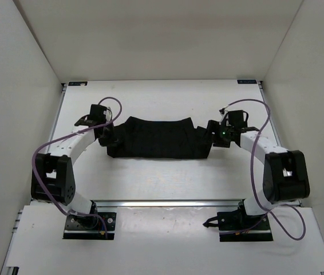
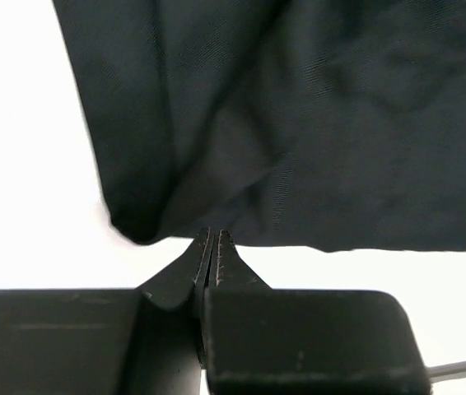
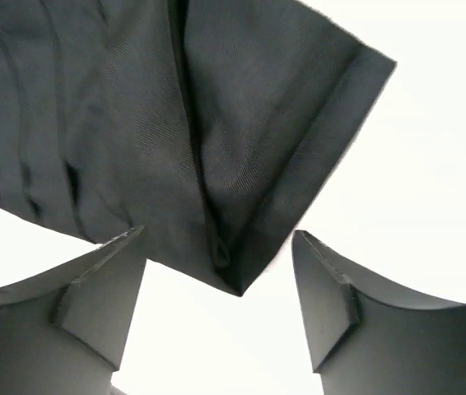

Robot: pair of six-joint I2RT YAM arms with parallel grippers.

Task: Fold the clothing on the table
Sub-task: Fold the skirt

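Lying across the middle of the white table (image 1: 168,180), the black clothing (image 1: 156,137) spans the gap between two arms (image 1: 73,146) bent in from the near edge; a blue label (image 1: 247,82) at the far right corner is too small to read. The left gripper (image 2: 209,239) is pinched closed at the garment's left hem, cloth caught or not unclear, while the right gripper (image 3: 218,234) stands wide, fingers (image 3: 93,288) flanking the right corner.

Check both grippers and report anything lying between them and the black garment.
Nothing visible does. The right gripper stands open, straddling a hemmed corner of the clothing, with only bare table around. The left gripper is shut with its tips right at the clothing's edge.
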